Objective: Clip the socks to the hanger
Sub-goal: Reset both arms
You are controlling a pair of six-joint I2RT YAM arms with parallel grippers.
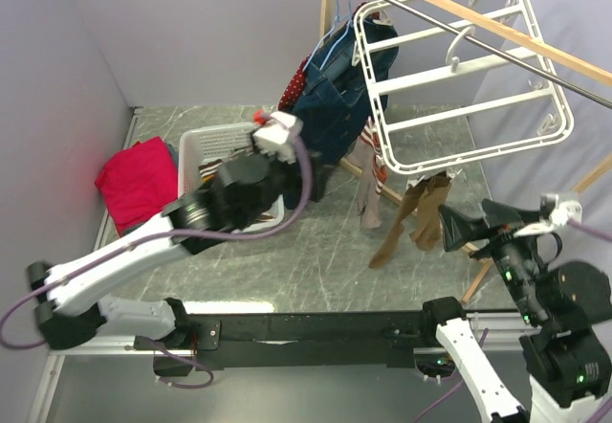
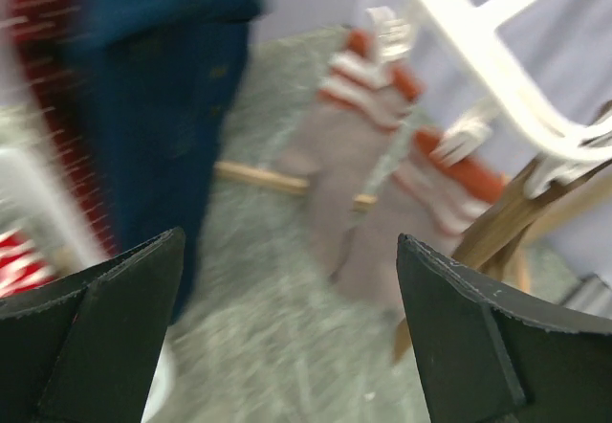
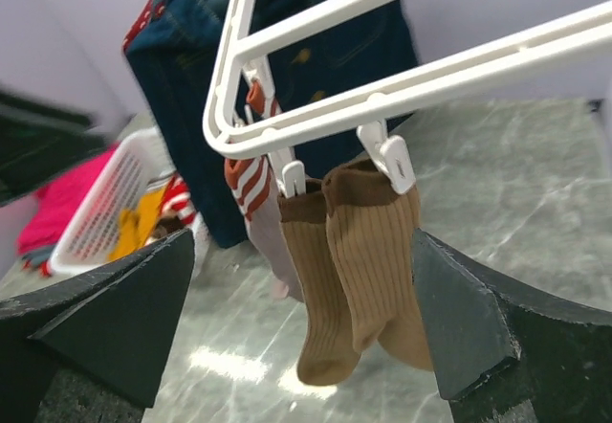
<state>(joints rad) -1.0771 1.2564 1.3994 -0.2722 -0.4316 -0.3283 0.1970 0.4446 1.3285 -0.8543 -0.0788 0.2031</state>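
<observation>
The white drying hanger (image 1: 459, 74) hangs tilted from a metal rod. Two tan-brown ribbed socks (image 3: 359, 270) hang clipped to its near bar, also in the top view (image 1: 421, 214). Two taupe socks with red-striped cuffs (image 2: 368, 169) hang from clips further left, in the top view (image 1: 369, 189). My left gripper (image 1: 277, 134) is open and empty, raised over the basket, looking at the taupe socks (image 2: 287, 327). My right gripper (image 1: 459, 227) is open and empty, just right of the brown socks (image 3: 306, 346).
A navy denim garment (image 1: 335, 88) hangs on a light-blue hanger left of the frame. A white laundry basket (image 1: 206, 150) stands under my left arm, with a bright pink cloth (image 1: 139, 179) to its left. Wooden rack legs (image 1: 478, 279) stand near my right gripper.
</observation>
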